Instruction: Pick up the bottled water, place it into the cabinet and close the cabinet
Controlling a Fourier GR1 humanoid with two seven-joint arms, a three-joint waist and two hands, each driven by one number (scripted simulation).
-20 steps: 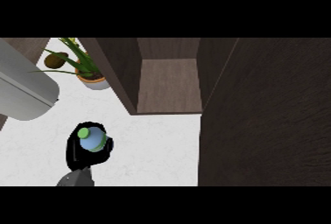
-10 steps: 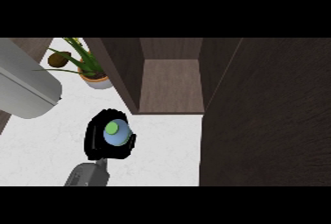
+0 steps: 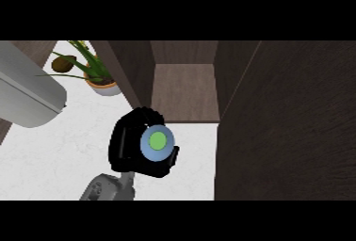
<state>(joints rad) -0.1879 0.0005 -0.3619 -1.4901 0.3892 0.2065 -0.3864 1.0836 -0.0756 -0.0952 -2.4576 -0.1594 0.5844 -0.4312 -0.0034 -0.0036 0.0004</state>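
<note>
This is a home kitchen: a white marble-look counter (image 3: 49,155) runs under dark wood cabinets (image 3: 292,122), one standing open with a bare shelf. A potted plant (image 3: 94,75) sits at the counter's far edge, beside a large grey rounded appliance (image 3: 24,99).

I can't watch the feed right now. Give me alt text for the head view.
A black hand is curled round the bottled water, seen from above by its green cap, just in front of the open cabinet. A potted plant stands on the white counter to the left.
</note>
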